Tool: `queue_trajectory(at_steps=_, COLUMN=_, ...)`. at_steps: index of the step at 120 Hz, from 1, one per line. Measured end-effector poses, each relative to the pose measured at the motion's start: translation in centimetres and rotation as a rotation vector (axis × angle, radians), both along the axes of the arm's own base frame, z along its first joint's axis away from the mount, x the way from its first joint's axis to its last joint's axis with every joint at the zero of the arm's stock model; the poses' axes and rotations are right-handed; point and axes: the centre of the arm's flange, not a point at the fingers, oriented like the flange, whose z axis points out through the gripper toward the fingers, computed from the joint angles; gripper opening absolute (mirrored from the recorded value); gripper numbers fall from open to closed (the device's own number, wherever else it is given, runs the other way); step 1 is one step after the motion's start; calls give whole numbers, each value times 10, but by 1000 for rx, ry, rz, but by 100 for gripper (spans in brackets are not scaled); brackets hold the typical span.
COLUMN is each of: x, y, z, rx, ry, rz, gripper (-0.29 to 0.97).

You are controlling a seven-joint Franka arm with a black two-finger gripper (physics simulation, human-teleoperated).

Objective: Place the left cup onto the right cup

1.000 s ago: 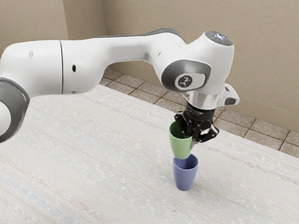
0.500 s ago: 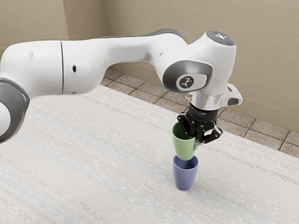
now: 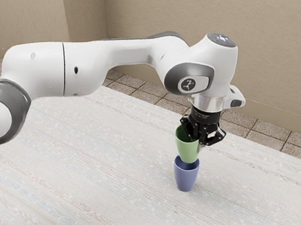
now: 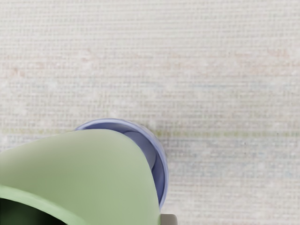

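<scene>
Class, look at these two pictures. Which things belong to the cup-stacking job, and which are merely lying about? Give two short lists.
Part of the job:
- green cup, gripped at its rim, its base at the other cup's mouth
- blue cup, standing upright on the table
- tool, shut on the green cup

Merely there:
- table
- tiled floor
- wall

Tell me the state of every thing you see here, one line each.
blue cup: upright on the table, mouth open upward.
green cup: lifted, gripped at its rim, slightly tilted, base at the blue cup's mouth.
tool: shut on the green cup.
</scene>
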Motion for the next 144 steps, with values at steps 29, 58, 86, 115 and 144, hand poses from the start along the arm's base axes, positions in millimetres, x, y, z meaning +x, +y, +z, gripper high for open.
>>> queue_trajectory(at_steps=29, x=2, y=1, z=-10, rx=1, ry=13, rz=4, gripper=-11)
queue_trajectory(at_steps=58, x=1, y=0, z=-15, rx=3, ry=21, rz=5, gripper=-11)
queue_trajectory(at_steps=86, x=0, y=-1, z=-18, rx=4, ry=26, rz=6, gripper=-11)
queue_trajectory(at_steps=115, x=-2, y=-1, z=-24, rx=3, ry=42, rz=13, gripper=15)
queue_trajectory(at_steps=144, x=-2, y=1, z=-26, rx=-4, ry=52, rz=21, gripper=48)
